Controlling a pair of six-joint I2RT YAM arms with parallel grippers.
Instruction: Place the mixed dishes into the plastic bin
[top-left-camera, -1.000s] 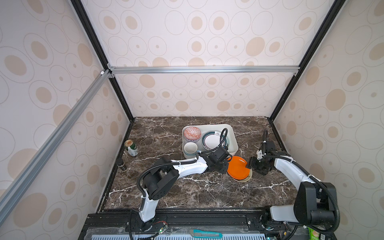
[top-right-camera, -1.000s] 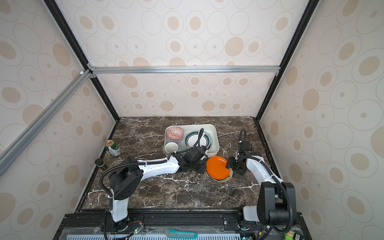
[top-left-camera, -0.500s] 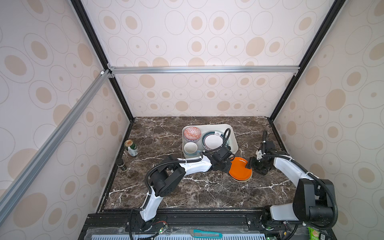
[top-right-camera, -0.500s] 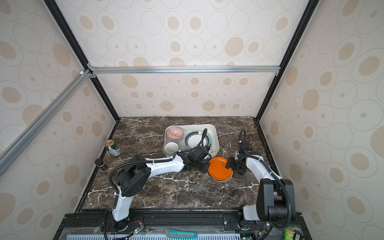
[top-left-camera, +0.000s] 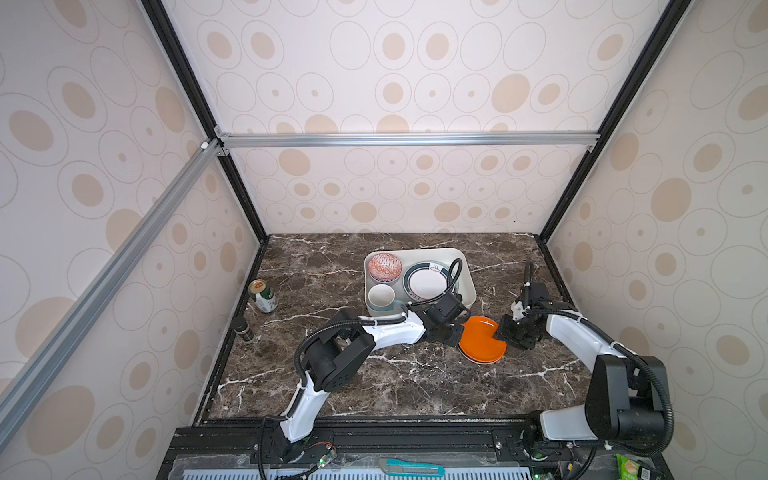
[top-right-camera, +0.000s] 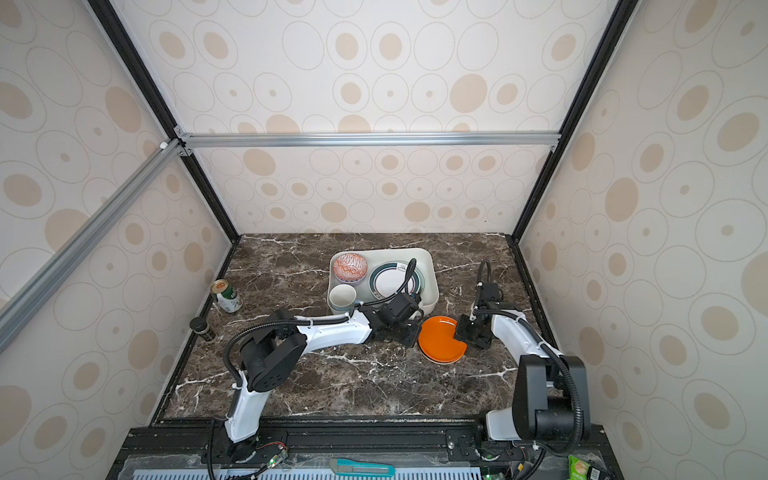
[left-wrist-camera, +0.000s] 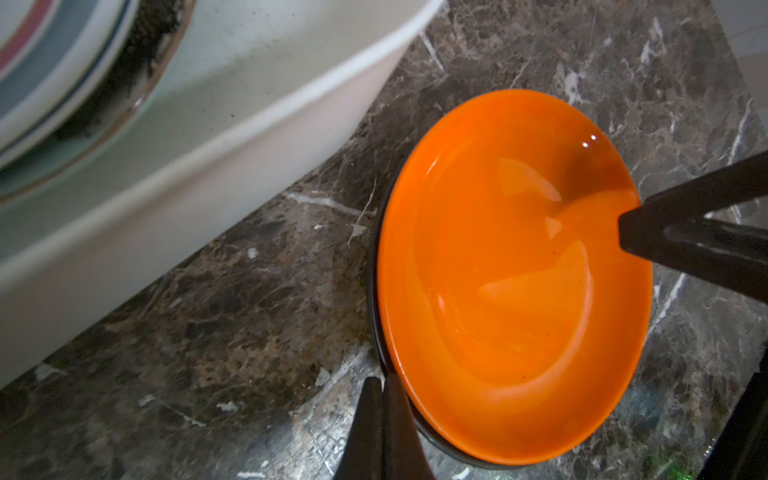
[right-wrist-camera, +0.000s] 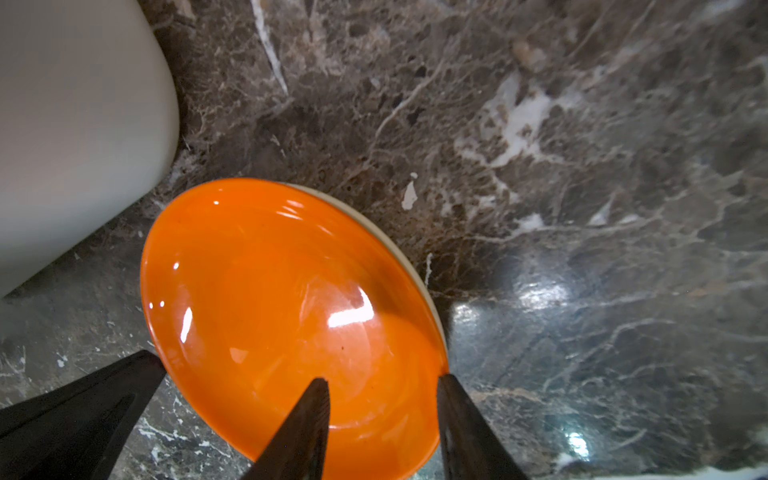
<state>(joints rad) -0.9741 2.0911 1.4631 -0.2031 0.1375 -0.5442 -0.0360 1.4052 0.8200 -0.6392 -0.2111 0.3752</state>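
We see both top views evenly bright, with soft light and faint shadows. In the wrist views, white glare spots the orange plate (right-wrist-camera: 282, 316) and marble table (right-wrist-camera: 540, 295); the near bin (left-wrist-camera: 208, 199) is blurred.

The bin (top-left-camera: 419, 250) sits at the far centre of the table (top-left-camera: 374, 382).

Contents of the bin:
- The bowl (top-left-camera: 385, 266) is in the far-left corner.
- The mug (top-left-camera: 381, 296) is in the near-left corner, just near of the bowl.
- The plate stack (top-left-camera: 428, 284) fills the right part.

The can (top-left-camera: 262, 296) stands near the table's left edge, well apart from the bin. The jar (top-left-camera: 244, 329) stands at the same edge, nearer than the can.

The top plate (top-left-camera: 480, 340) lies on the lower plate (right-wrist-camera: 432, 299), just near-right of the bin.

The left gripper (top-left-camera: 459, 338) is at the top plate's left rim. The right gripper (top-left-camera: 500, 334) is at its right rim.
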